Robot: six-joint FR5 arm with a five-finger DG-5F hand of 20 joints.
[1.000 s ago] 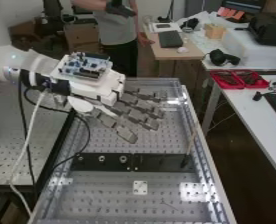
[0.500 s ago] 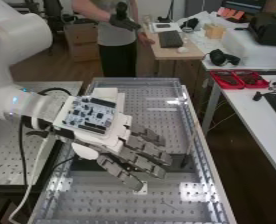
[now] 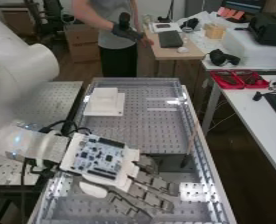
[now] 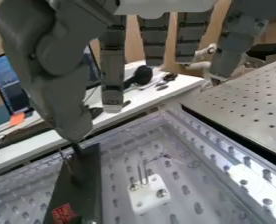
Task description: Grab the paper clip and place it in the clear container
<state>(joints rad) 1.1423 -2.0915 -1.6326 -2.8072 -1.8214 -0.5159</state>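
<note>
White stacked pieces sit beyond my hand, whose straight fingers are spread apart. Below the fingers, on the bench, lie a square white plate and, beside it, a faint thin thing, possibly the paper clip. A slim rod stands beyond my fingers.

The bench top looks like perforated metal, glossy enough to throw back bright patches of light, while the perforated platform beside it has the duller sheen of plain metal. The arm has a smooth white shell, the hand looks like matt dark grey plastic, and the small drilled plate is smooth, white and plastic-looking. Smooth red plastic forms the trays, brown cardboard the box, and pale, wood-like board the desk top.
</note>
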